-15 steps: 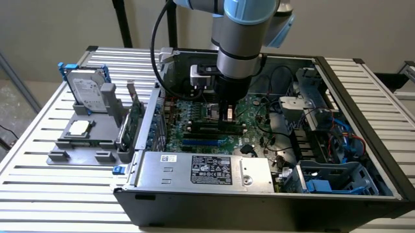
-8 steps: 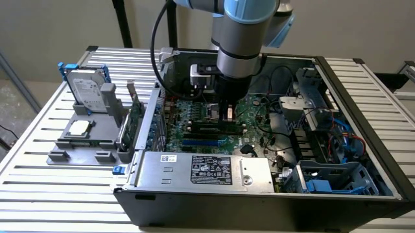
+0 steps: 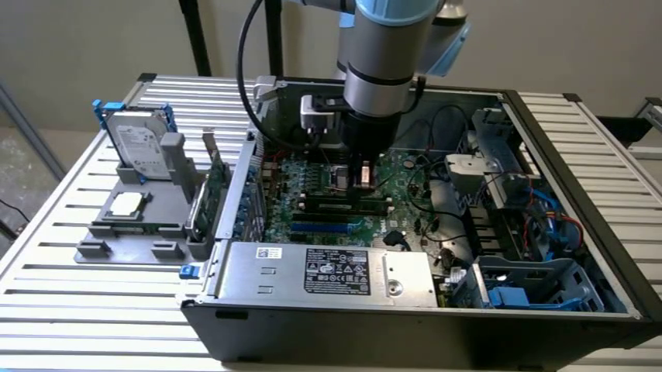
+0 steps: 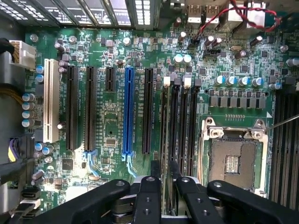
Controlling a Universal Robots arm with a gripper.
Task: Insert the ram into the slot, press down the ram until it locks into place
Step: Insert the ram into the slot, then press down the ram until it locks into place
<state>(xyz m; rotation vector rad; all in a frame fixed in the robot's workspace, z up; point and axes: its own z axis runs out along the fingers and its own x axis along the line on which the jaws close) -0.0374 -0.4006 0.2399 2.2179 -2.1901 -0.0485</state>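
Tool [image 4: 163, 169] is narrow, part open. It sits just over the leftmost memory slot [image 4: 169, 122], next to the CPU socket [image 4: 232, 163].

Flat green motherboard [image 4: 112, 126], pale printed lettering; long blue plastic slot [image 4: 129, 112]; narrow black plastic memory slot [image 4: 183, 126], white end clips.

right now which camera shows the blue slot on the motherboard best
The wrist view: it faces the motherboard squarely, so the blue slot shows along its whole length between black slots. The exterior view catches it as a thin blue strip seen at a slant, just past the labelled silver box.
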